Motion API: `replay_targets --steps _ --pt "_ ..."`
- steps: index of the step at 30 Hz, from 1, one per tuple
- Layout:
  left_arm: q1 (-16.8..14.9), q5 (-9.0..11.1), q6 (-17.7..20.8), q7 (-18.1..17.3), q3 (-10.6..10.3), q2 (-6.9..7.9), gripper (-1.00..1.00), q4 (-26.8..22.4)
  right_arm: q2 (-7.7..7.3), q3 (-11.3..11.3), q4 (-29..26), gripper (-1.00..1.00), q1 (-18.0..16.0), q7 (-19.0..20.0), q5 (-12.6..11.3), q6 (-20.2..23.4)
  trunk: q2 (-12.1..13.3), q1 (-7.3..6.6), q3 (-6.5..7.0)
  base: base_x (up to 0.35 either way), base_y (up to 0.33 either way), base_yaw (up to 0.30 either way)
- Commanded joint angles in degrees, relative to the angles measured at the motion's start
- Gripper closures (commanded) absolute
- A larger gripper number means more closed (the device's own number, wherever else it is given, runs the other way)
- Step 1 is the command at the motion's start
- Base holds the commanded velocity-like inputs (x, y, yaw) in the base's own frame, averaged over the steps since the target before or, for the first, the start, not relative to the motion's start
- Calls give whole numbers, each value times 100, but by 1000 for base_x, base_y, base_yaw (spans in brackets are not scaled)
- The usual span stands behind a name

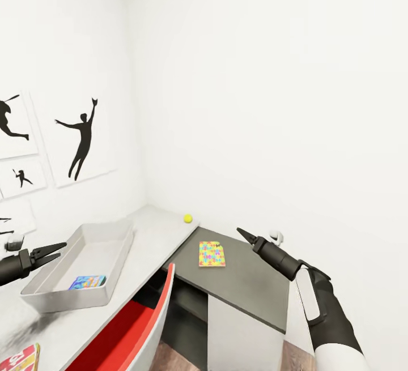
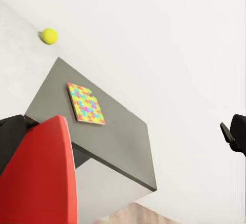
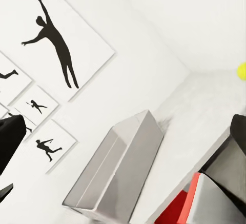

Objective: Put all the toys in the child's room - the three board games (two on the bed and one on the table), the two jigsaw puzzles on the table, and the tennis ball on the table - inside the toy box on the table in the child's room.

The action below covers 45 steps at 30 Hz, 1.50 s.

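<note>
Nearest, at the bottom of the head view: red chair back with a white shell, pushed up to the long desk with a pale grey slab top. At the near left corner of that top, cut by the picture's edge: red-and-yellow flat card box. Farther along, on the left: pale grey open toy box, with a blue flat board game lying inside at its near end. At the far end of the pale top, close to the wall corner: yellow tennis ball. On the lower dark grey side section, right of the ball and nearer: multicoloured square jigsaw puzzle, lying flat. Left gripper poised left of the toy box, fingers slightly parted, empty. Right gripper raised over the dark section just right of the jigsaw puzzle, seen side-on as one point. On the left wall: white posters with black figure silhouettes.

Left wrist view: tennis ball, jigsaw puzzle, dark section, chair back; dark fingers at opposite edges, well apart, holding nothing.

Right wrist view: toy box on the pale top, tennis ball far beyond it, posters; black fingers at opposite edges, spread wide, empty.
</note>
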Motion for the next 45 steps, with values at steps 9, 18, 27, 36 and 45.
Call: replay_targets --steps 9,18,27,36,45 --pt "-3 -60 55 -52 12 -4 -100 -4 6 -15 3 -100 -4 4 -23 39 -5 2 -20 -5 0 -248" --pt "-3 -60 55 -52 11 -8 -100 -4 6 -17 7 -100 -4 -4 -23 39 -5 2 -22 0 0 -252" --pt "-3 -60 54 -52 7 -10 -100 -4 4 -24 83 -100 -4 -5 -23 36 -5 2 -22 -44 0 -253" --pt "-3 -60 46 -52 6 -10 -100 -4 6 -24 91 -100 -4 -5 -23 31 -5 2 -22 -17 0 -253" --pt "-3 -66 46 -52 5 -11 -100 -4 6 -24 91 -100 -4 -7 -23 31 -5 2 -22 -1 0 -213"
